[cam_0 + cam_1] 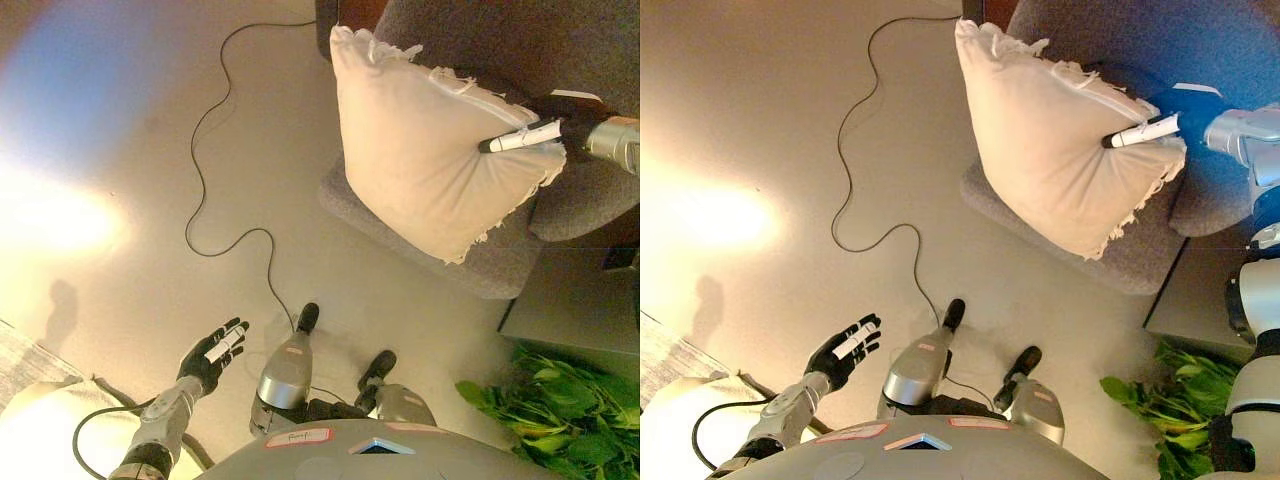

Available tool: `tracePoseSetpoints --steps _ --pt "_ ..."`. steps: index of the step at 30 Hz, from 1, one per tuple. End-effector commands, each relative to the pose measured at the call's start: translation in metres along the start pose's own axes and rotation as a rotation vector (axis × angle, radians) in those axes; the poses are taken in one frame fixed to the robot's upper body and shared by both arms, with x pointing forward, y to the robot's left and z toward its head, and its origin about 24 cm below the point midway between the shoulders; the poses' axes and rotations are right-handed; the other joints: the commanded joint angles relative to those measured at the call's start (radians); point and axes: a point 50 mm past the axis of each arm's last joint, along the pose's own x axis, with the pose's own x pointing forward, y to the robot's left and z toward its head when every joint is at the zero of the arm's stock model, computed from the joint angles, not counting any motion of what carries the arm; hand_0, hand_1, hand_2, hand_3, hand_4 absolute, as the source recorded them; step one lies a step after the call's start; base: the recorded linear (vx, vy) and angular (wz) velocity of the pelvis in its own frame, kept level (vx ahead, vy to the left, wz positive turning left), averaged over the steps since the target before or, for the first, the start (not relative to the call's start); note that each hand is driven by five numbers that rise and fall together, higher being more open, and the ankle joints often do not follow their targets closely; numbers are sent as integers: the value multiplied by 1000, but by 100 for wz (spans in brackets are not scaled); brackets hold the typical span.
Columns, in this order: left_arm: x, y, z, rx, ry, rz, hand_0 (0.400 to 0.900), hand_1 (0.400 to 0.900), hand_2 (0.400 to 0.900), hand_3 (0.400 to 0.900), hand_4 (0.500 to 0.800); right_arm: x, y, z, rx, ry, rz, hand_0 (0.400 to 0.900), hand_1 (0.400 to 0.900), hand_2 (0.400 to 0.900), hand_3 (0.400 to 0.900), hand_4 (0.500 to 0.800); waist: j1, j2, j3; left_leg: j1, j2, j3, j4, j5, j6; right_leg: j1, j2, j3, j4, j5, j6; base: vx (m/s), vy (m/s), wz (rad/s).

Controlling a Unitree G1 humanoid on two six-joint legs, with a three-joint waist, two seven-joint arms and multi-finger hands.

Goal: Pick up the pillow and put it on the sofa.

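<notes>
A cream pillow (425, 150) with a frayed fringe leans over the front edge of a grey sofa (560, 40) at the upper right, its lower corner over the seat. My right hand (530, 135) is at the pillow's right edge, with a white-tipped finger lying across the fabric and the other fingers behind it, pinching the pillow. It also shows in the right eye view (1145, 130). My left hand (212, 355) is open and empty, low at the lower left above the floor.
A thin black cord (205, 150) snakes across the beige floor. A green leafy plant (555, 400) stands at the lower right beside a low grey surface (575, 300). A pale cushion (40, 430) and a rug edge lie at the lower left.
</notes>
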Motion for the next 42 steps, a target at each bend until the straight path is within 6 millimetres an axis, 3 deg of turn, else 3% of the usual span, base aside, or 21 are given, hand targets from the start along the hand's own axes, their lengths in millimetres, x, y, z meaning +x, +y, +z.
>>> tracePoseSetpoints --steps 1,7,18,27,30,33,35,39,40,42 --pt "8 -6 36 82 -136 -80 900 900 900 900 800 -48 -68 72 -52 -109 -477 900 900 900 900 800 -10 -9 4 -35 26 57 6 -75 -56 -33 -48 38 24 -32 53 -105 46 -12" --pt "11 -14 37 39 -168 -85 900 900 900 900 800 -71 -92 72 -150 79 -724 900 900 900 900 800 -28 12 23 -48 24 66 -6 -67 -61 -62 -52 49 21 -23 53 -84 53 -10" --pt "11 -13 35 22 -142 -70 900 900 900 900 800 -85 -102 74 -179 148 -790 900 900 900 900 800 -49 -8 -18 -23 29 89 -9 -71 -62 -52 -51 60 17 -23 52 4 23 -5" --pt "7 -9 17 64 -67 -41 900 900 900 900 800 -91 -107 40 -153 218 -786 900 900 900 900 800 -69 -55 -92 34 40 110 -9 -93 -57 -4 -42 69 7 -32 55 49 -3 -7" --pt "7 -5 10 73 -15 -15 900 900 900 900 800 -83 -100 25 -118 181 -731 900 900 900 900 800 -83 -71 -123 58 41 123 -9 -107 -55 12 -41 74 6 -35 60 43 8 -10" --pt "8 -1 -1 122 55 30 900 900 900 900 800 -54 -70 -8 -29 144 -574 900 900 900 900 800 -107 -82 -150 87 43 138 -9 -120 -49 27 -43 74 12 -37 62 31 17 -11" --pt "8 2 -6 148 93 82 900 900 900 900 800 -30 -38 -41 10 154 -469 900 900 900 900 800 -126 -87 -159 109 43 149 -9 -129 -44 40 -44 79 18 -39 64 26 21 -15" --pt "12 7 -7 184 164 136 900 900 900 900 800 8 56 -111 115 226 -237 900 900 900 900 800 -167 -93 -167 147 40 164 -9 -148 -33 62 -42 104 24 -45 64 -13 17 -13" --pt "14 7 -7 204 174 160 900 900 900 900 800 16 95 -131 144 251 -176 900 900 900 900 800 -179 -92 -169 156 39 170 -9 -154 -29 67 -40 110 22 -44 65 -9 10 -9" --pt "17 7 -4 203 178 184 900 900 900 900 800 19 137 -156 205 295 -110 900 900 900 900 800 -193 -94 -172 169 39 179 -9 -160 -26 73 -38 119 21 -43 67 -13 9 -7"
